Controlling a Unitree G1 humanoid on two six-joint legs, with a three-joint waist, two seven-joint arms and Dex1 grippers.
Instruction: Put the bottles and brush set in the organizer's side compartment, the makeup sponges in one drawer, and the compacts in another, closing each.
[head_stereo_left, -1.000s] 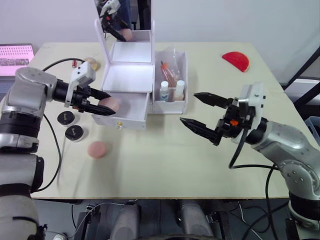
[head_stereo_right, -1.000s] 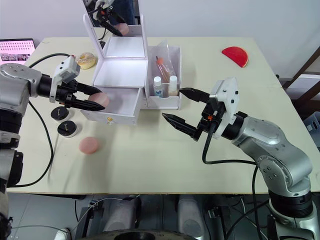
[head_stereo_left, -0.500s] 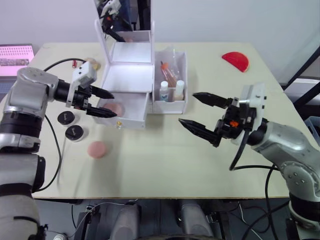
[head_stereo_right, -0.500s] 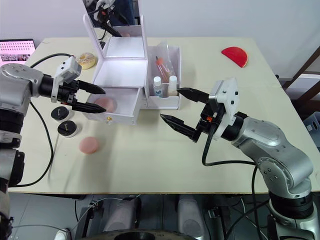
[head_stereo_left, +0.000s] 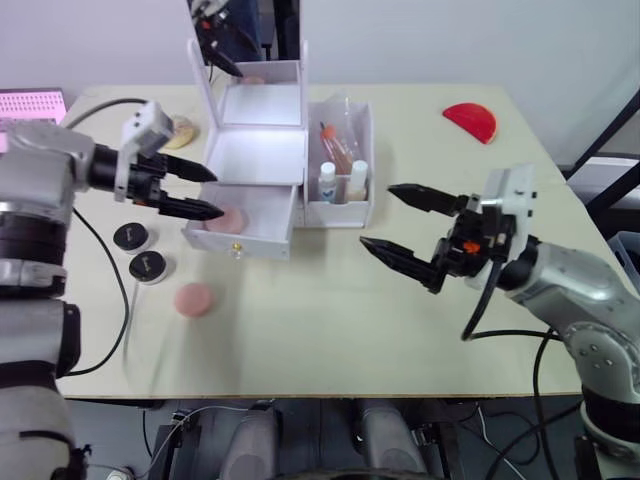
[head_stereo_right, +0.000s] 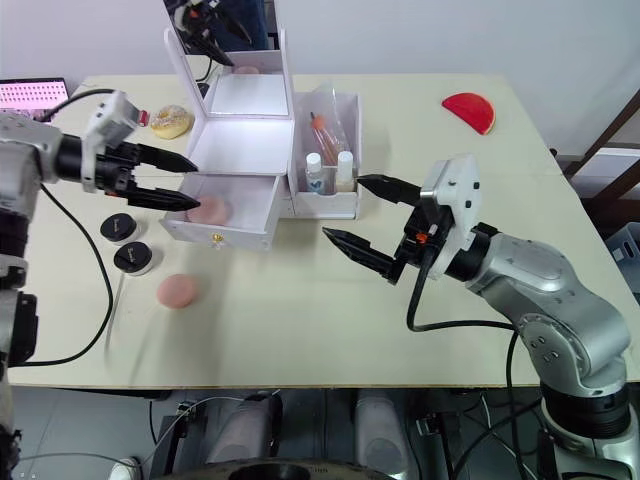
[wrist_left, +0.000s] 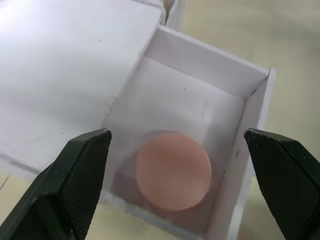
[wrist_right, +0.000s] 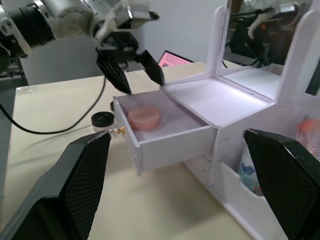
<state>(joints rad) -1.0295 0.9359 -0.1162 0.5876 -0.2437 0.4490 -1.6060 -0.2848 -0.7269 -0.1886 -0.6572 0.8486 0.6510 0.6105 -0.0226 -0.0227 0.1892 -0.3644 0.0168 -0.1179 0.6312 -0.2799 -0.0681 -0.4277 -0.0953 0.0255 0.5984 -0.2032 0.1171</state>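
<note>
The white organizer (head_stereo_left: 270, 150) stands upright near the far edge of the bench (head_stereo_left: 330, 320), with its mirrored lid raised. One drawer (head_stereo_left: 250, 222) is pulled out toward the robot, and a pink makeup sponge (wrist_left: 173, 171) lies flat on the drawer floor, close to the front wall. The left end effector (head_stereo_left: 190, 190) is positioned at the left side of the open drawer, above its rim, with both black fingers spread wide and nothing between them; in the left wrist view the fingertips (wrist_left: 82, 165) frame the sponge on either side without touching it. A second pink makeup sponge (head_stereo_left: 194, 298) rests on the bench in front of the organizer and to its left, well apart from the drawer. Two black round compacts (head_stereo_left: 133, 236) (head_stereo_left: 148, 266) lie side by side on the bench to the left of the drawer. The side compartment (head_stereo_left: 342, 165) on the organizer's right holds two small white-capped bottles (head_stereo_left: 328, 180) (head_stereo_left: 358, 178) at its front and the clear-packaged brush set (head_stereo_left: 340, 140) behind them. The right end effector (head_stereo_left: 405, 225) is positioned over the bench to the right of the organizer, its fingers spread wide and empty, pointing toward the organizer. A red semicircular object (head_stereo_left: 471, 121) lies at the far right of the bench.
</note>
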